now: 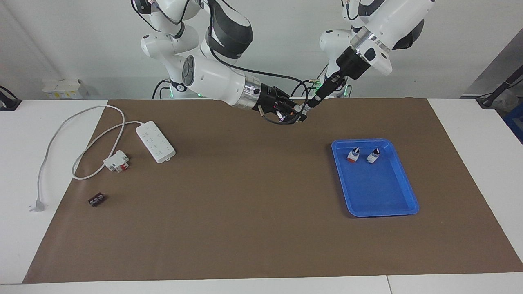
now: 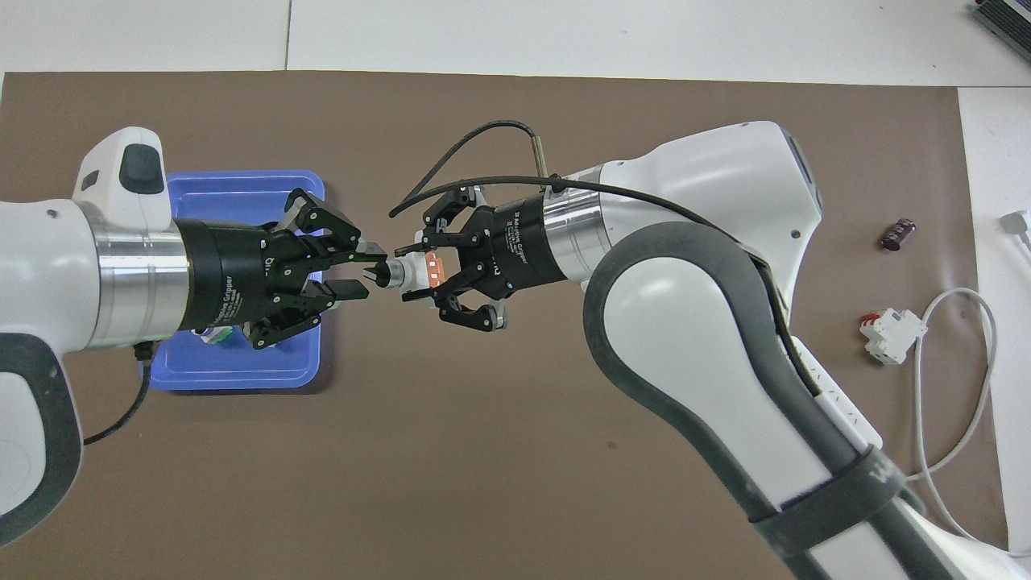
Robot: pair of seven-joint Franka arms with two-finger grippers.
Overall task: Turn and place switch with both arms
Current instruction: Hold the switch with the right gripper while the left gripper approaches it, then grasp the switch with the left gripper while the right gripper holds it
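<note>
Switch (image 2: 407, 273): orange-white base, silver collar, black knob.

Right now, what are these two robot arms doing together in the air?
The right gripper holds a switch up over the brown mat, its black knob pointing at the left gripper. The left jaws sit around that knob, not visibly clamped yet. Two similar switches already lie in the blue tray.
</note>
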